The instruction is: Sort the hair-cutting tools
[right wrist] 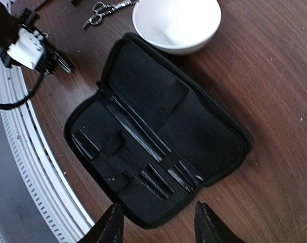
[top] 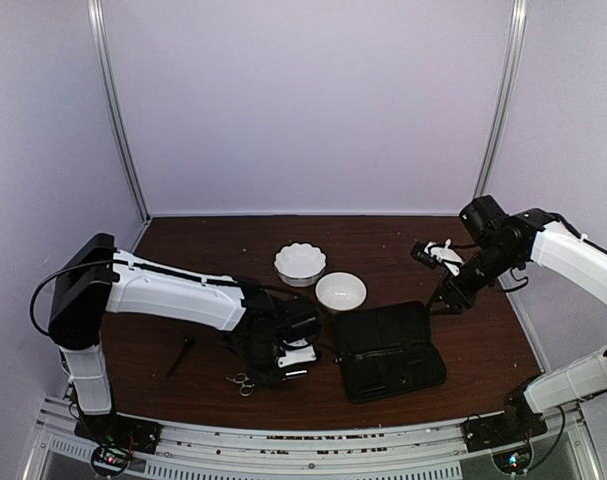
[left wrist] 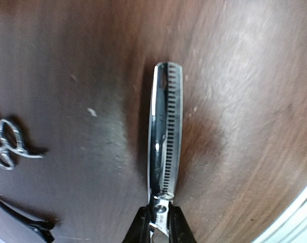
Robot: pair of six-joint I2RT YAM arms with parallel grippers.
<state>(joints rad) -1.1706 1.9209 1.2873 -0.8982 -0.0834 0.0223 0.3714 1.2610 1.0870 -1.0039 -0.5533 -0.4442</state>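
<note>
Dark brown, grained wood forms the tabletop (top: 183, 250). Far left lies a slim black clip (top: 180, 355); next, silver scissors (top: 241, 381) rest flat, rings glinting. The left gripper (left wrist: 159, 227) is clamped on the thinning shears (left wrist: 166, 131) near the pivot, their comb-toothed blade out over the wood. Rightward sit a scalloped white bowl (top: 300, 262), a smooth white bowl (top: 340, 291) and an open black fabric zip case (top: 388, 350). The right gripper (right wrist: 157, 206) hangs above the case, fingers partly open and empty.
</note>
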